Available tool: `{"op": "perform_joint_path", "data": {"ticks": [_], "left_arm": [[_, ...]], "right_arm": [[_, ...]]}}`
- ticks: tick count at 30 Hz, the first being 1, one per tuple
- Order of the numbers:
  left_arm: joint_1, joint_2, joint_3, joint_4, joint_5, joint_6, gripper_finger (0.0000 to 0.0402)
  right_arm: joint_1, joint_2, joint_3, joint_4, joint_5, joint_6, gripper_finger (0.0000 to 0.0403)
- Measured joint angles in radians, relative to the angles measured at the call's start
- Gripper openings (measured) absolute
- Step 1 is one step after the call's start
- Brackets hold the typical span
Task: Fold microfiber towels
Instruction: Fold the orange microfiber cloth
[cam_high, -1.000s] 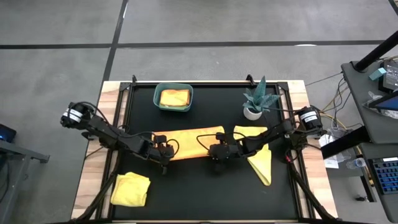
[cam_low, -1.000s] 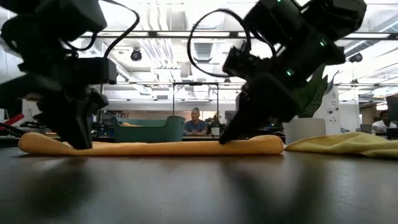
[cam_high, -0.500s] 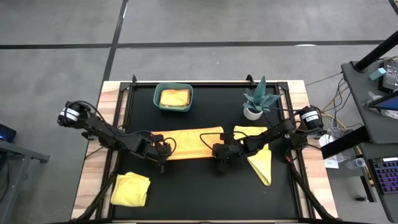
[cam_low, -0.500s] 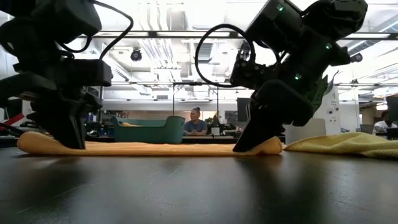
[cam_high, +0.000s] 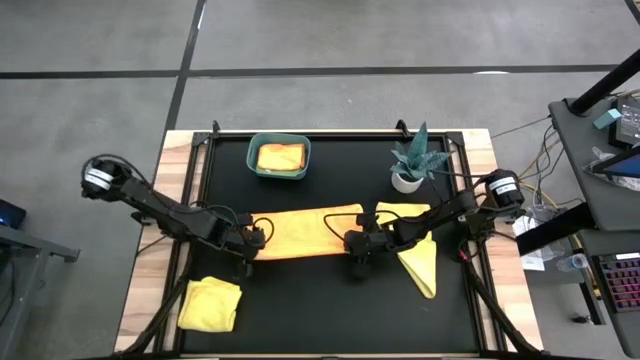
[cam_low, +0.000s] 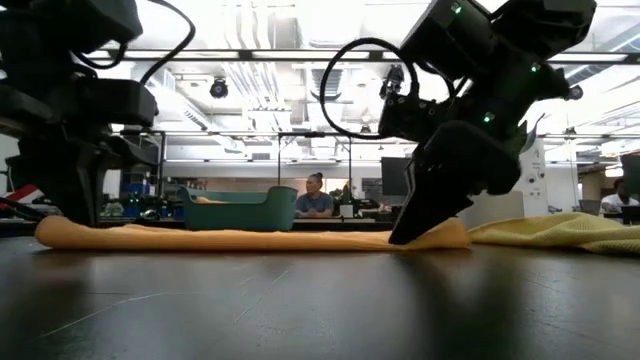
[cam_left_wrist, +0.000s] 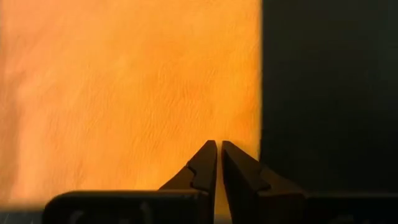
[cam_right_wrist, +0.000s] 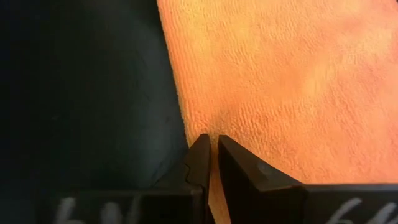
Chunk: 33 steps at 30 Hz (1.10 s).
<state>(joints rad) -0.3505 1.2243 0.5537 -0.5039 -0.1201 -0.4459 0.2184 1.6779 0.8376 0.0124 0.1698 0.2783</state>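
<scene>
An orange towel (cam_high: 305, 232) lies as a long folded strip across the middle of the black mat, flat in the low view (cam_low: 250, 238). My left gripper (cam_high: 250, 249) is shut, its tips over the strip's left end (cam_left_wrist: 186, 93), close to the cloth's edge. My right gripper (cam_high: 356, 250) is shut at the strip's right end (cam_right_wrist: 261, 81). A yellow towel (cam_high: 418, 250) lies loose to the right. A folded yellow towel (cam_high: 210, 303) rests near the front left. My left gripper points steeply down at the towel's left end (cam_left_wrist: 239, 134), beside its edge. Whether the shut tips touch the cloth, I cannot tell. My right gripper rests its shut tips on the towel's right end, right at its edge (cam_right_wrist: 196, 121), slanting down from the right. The cloth lies on the mat, slightly humped beside the fingers (cam_low: 448, 230).
A teal bin (cam_high: 279, 157) holding an orange cloth stands at the far middle, and a small potted plant (cam_high: 411, 165) at the far right. The black mat (cam_high: 330, 310) is bare along its near side. A person (cam_low: 315, 200) sits in the room beyond.
My left gripper has moved toward the table's left edge and risen slightly, staying shut. The orange towel has slid a little toward the right, its right end going along with my right gripper; it stays flat on the mat.
</scene>
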Motion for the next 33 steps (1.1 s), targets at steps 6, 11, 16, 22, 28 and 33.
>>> {"op": "perform_joint_path", "data": {"ticks": [6,11,16,22,28,33], "left_arm": [[-0.005,-0.02,0.0,-0.011,0.044,-0.028,0.001],[-0.02,0.029,-0.001,-0.001,0.087,-0.049,0.001],[-0.032,0.098,0.004,0.004,0.086,-0.071,0.001],[-0.032,0.126,0.006,-0.013,0.086,-0.073,0.001],[-0.031,0.069,0.006,-0.086,0.086,-0.093,0.001],[-0.032,-0.011,0.02,-0.121,0.085,-0.096,0.001]], "right_arm": [[0.001,-0.057,0.001,0.0,0.005,0.0,0.0027],[0.01,-0.094,0.002,-0.065,0.011,0.012,0.0027],[0.016,-0.096,0.001,-0.166,0.013,0.067,0.0027],[0.017,-0.06,-0.01,-0.162,0.013,0.098,0.0027],[0.026,-0.086,-0.01,-0.171,0.014,0.1,0.0027],[0.026,-0.16,-0.01,-0.2,0.013,0.176,0.0027]]}}
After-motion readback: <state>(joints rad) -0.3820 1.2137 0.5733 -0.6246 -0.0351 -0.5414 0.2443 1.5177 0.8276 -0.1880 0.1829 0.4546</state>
